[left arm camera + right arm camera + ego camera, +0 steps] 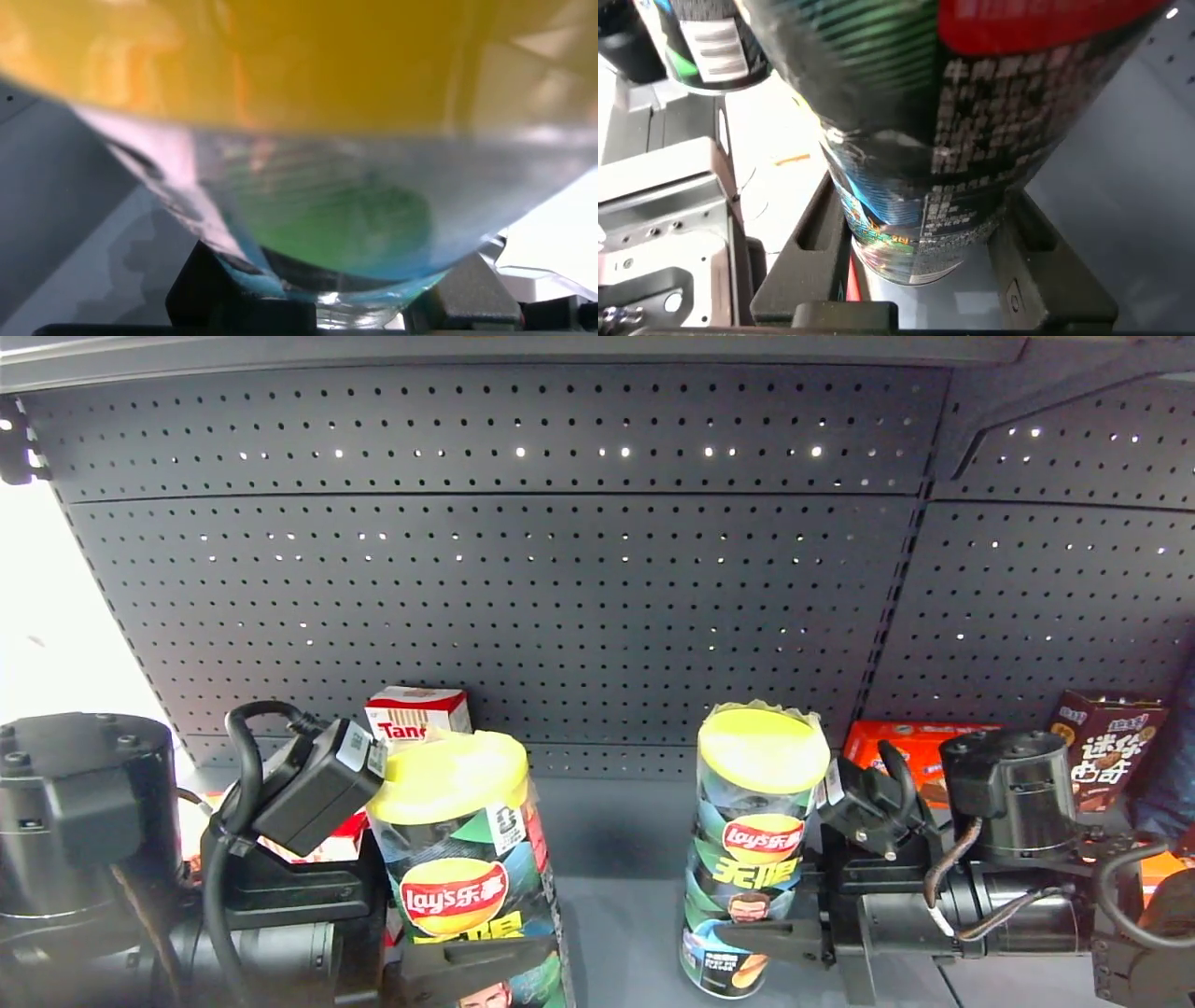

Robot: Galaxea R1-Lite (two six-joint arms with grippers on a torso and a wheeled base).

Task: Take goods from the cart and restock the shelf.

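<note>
My left pincer (pixel 471 959) is clamped on a yellow-lidded chip can (pixel 455 859) at seven o'clock in the head view. My right pincer (pixel 761 938) grips a second can (pixel 758 803) at five o'clock, which seems to stand upright on the shelf (pixel 616 887). Both carry a red-and-yellow badge, and the fine print is too blurred to read.

Left hand (pixel 471 959), right hand (pixel 761 935), apparently around cans (pixel 758 821).
</note>
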